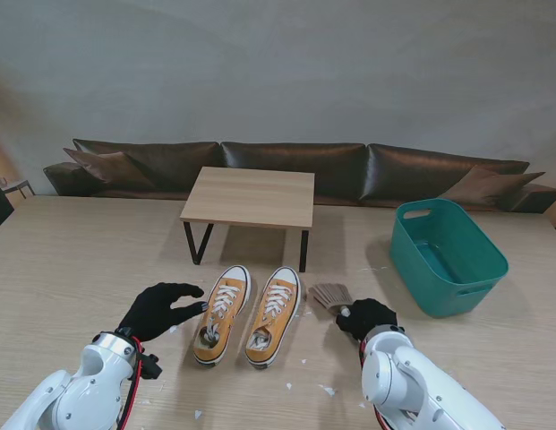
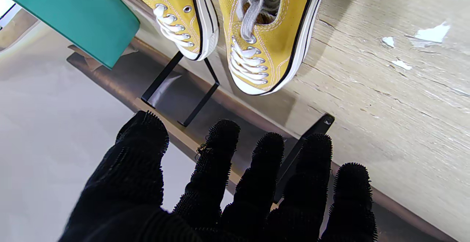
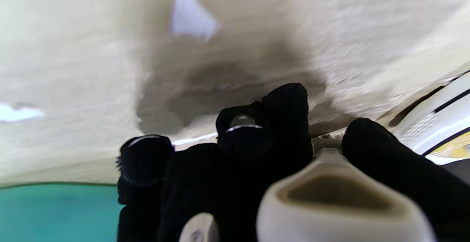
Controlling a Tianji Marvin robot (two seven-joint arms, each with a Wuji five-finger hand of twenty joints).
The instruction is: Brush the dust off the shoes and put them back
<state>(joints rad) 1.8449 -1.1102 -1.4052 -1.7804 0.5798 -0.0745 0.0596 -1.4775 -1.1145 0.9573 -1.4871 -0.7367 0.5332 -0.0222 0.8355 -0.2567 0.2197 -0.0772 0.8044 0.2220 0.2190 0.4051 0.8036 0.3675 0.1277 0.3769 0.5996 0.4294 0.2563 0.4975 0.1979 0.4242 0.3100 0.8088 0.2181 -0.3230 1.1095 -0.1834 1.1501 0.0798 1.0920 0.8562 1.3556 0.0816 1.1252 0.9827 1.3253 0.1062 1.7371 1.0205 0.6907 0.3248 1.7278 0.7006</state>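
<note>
Two yellow canvas shoes stand side by side on the table, the left shoe [image 1: 221, 313] [image 2: 270, 32] and the right shoe [image 1: 273, 315] [image 2: 180, 14], toes pointing away from me. My left hand [image 1: 159, 309] [image 2: 227, 183] in a black glove hovers just left of the left shoe, fingers spread, holding nothing. My right hand [image 1: 367, 316] [image 3: 257, 154] is closed around the cream handle [image 3: 337, 201] of a brush [image 1: 331, 295], whose brown bristles are just right of the right shoe.
A small wooden side table [image 1: 251, 197] with black legs stands beyond the shoes. A teal plastic basket [image 1: 448, 255] sits at the far right. White paper scraps [image 1: 327, 390] [image 2: 433, 34] lie scattered on the tabletop. A dark sofa [image 1: 295, 166] runs along the back.
</note>
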